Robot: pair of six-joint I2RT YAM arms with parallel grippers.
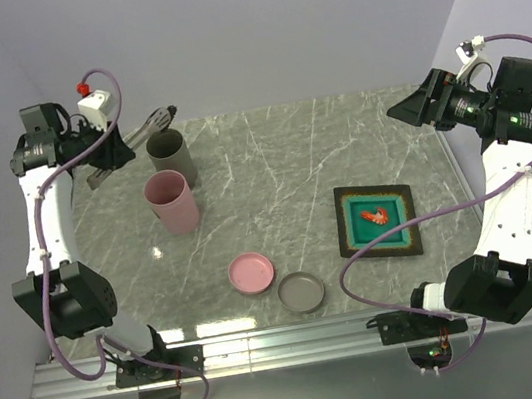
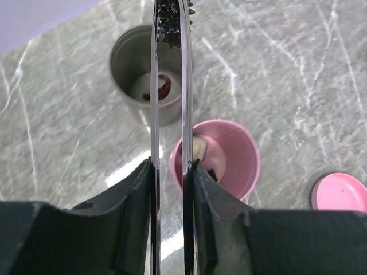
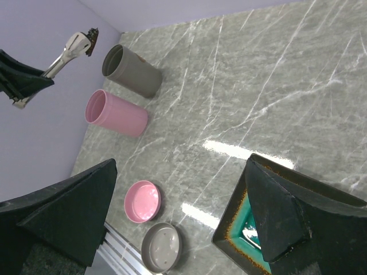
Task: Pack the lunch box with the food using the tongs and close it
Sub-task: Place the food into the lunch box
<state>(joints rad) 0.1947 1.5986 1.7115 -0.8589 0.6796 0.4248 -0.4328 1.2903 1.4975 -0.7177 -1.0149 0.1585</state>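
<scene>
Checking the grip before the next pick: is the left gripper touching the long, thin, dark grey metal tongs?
Touching. The left wrist view shows the left gripper clamped against the outer sides of both arms of the tongs.

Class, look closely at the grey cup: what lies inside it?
A dark red piece lies on the floor of the grey cup. The tongs cross in front and cover a strip of it.

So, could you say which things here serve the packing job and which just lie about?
For the job: tongs in the left tool; shrimp; dark red piece in the grey cup, white block in the pink cup; pink lid; grey lid.
Lying about: square plate under the shrimp; right tool, open.
</scene>
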